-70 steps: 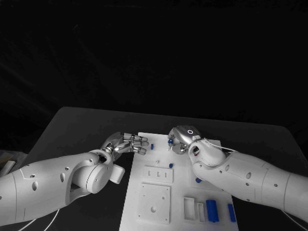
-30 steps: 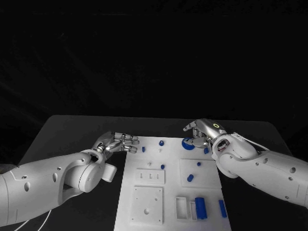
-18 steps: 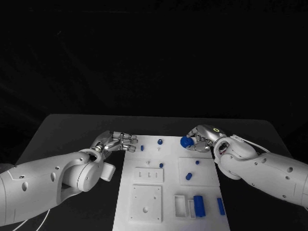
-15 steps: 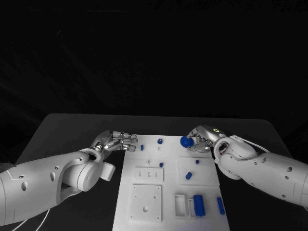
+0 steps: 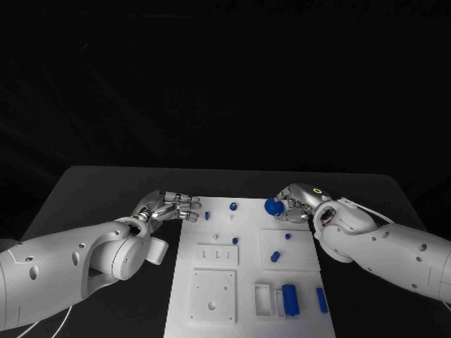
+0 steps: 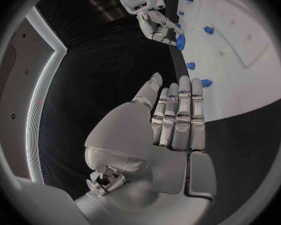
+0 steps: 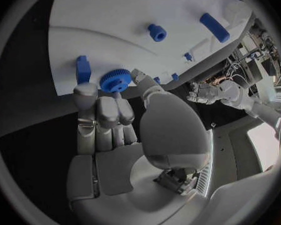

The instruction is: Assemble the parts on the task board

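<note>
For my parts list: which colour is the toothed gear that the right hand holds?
Blue. The gear shows best in the right wrist view, held by the right hand.

White arms (image 5: pixel 53 271), silver segmented hands (image 5: pixel 173 207).

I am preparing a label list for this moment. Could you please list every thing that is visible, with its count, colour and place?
task board: one, white, in the middle of the table, between the two arms.
blue gear: one, blue, toothed, at the board's far edge, pinched by the right hand.
small blue parts: several, blue, scattered on the board; exact count unclear.
long blue pieces: two, blue, at the board's near right corner.
table: one, black, under the board.
left hand: one, silver, beside the board's far left corner, fingers together, holding nothing.
right hand: one, silver, at the board's far right.
</note>
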Tool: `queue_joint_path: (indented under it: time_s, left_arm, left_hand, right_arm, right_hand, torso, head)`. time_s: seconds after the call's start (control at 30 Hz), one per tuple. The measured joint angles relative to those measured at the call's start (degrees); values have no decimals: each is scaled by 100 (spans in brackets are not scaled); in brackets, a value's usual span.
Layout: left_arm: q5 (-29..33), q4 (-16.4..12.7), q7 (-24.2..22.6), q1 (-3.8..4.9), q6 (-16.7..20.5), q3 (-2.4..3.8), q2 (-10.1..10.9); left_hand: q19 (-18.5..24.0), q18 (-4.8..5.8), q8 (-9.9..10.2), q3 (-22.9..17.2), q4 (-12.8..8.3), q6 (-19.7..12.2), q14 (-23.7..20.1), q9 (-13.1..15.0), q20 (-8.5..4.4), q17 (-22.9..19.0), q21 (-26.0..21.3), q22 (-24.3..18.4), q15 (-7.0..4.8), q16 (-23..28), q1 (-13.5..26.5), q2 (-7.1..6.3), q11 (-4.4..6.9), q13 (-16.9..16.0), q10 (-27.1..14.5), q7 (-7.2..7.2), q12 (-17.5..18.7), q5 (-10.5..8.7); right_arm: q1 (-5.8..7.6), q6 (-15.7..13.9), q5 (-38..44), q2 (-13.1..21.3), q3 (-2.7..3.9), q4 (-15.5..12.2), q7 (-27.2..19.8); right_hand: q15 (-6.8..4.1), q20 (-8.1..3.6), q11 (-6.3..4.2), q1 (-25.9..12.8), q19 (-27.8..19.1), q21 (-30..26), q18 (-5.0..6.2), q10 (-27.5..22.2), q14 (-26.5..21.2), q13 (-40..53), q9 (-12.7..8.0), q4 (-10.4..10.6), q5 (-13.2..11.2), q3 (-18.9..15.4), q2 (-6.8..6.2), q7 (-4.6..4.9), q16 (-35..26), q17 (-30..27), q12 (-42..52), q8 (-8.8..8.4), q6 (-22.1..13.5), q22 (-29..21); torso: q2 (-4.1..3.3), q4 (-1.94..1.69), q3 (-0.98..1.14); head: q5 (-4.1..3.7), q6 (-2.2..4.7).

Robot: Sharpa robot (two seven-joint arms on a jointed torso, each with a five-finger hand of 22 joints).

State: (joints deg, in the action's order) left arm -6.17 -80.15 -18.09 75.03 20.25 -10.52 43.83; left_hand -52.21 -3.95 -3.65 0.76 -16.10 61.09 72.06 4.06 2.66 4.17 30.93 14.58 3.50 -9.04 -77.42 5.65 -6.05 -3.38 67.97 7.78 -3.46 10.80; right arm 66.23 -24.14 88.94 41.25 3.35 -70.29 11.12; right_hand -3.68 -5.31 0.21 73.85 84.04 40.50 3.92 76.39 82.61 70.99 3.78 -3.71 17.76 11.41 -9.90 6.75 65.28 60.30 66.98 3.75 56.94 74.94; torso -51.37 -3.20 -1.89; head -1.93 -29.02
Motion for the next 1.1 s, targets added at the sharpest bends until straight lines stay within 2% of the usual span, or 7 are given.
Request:
queue_joint_path:
  time_s: [0.47,0.53,0.73,1.1]
  left_arm:
    - [2,5,0,-1,-4,0,3]
    - [2,5,0,-1,-4,0,3]
    - [3,5,0,-2,-5,0,3]
    - [3,0,-1,-3,-6,0,4]
  left_hand:
    - [0,0,0,0,0,0,0,0,0,0,0,-15,0,0,0,0,0,0,0,0,0,0]
    - [0,0,0,0,0,0,0,0,0,0,0,-14,0,0,0,0,0,0,0,0,0,0]
    - [0,0,0,0,0,0,0,0,0,0,0,-14,0,0,0,0,0,0,0,0,0,0]
    - [0,0,0,0,0,0,0,0,0,0,0,-14,0,0,0,0,0,0,0,0,0,0]
  right_arm:
    - [-11,-98,-466,31,49,38,-84]
    - [-11,-152,-574,31,60,72,-114]
    - [-11,-286,-796,18,79,126,-191]
    - [-11,-265,-811,-56,82,230,-196]
  right_hand:
    - [-18,0,-12,-85,0,274,0,112,19,162,5,206,198,-175,85,-37,80,94,193,1,39,-1]
    - [-18,0,-12,-85,0,318,61,112,19,191,5,174,211,-206,85,-26,80,102,217,1,73,-1]
    - [-18,0,-11,-85,0,318,60,112,19,198,5,174,172,-206,85,-37,79,102,217,1,102,-1]
    - [-18,0,-11,-85,0,363,55,112,18,203,5,61,22,-93,85,-56,79,101,217,1,121,-2]
  torso:
    - [3,7,-3]
    - [3,6,-3]
    - [4,2,-3]
    - [5,0,-9]
  head:
    - [-13,0]
    - [-20,3]
    - [-31,24]
    - [-26,35]
